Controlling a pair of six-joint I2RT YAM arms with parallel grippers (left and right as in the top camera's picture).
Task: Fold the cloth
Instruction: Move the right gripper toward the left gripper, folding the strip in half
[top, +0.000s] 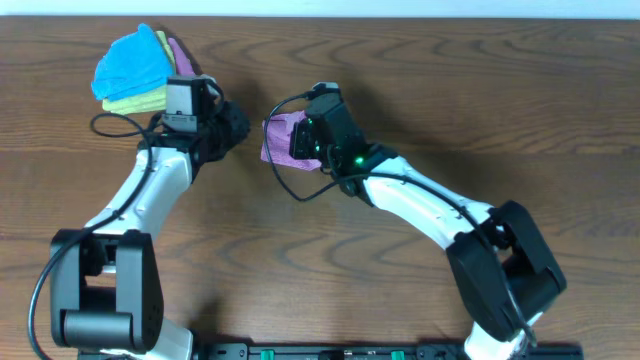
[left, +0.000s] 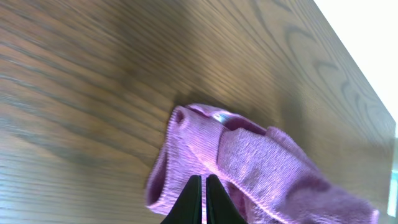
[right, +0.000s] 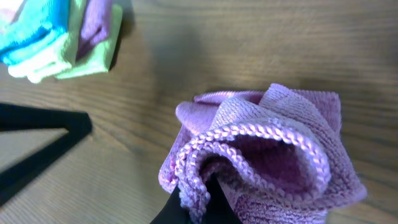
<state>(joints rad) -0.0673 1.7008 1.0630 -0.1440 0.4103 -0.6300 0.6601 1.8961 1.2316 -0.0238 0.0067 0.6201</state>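
Table (top: 450, 80) of dark brown wood grain fills every view and lies under all the things. The left arm (top: 150, 190) and the right arm (top: 430, 205), both white with black joints, reach from the near edge toward the middle of the far half, their wrists close together.

The cloth (top: 283, 140) is lilac and hangs bunched above the table between the two wrists, partly hidden under the right one in the overhead view. The right wrist view shows it gathered into loose folds, with a stitched edge curling up and over. Well apart from it, at the far left corner, sits a stack (top: 135, 75) of folded cloths, with a blue cloth (top: 130, 55) on top, a yellow-green cloth (top: 140, 100) under it and a sliver of purple at the side.

The right claw (right: 199, 208) is closed on the cloth, with the stitched edge pinched between its dark tips. The left claw (left: 203, 196) has its tips pressed almost together, hanging over the near edge of the cloth; a thin fold of fabric seems to be pinched between them.
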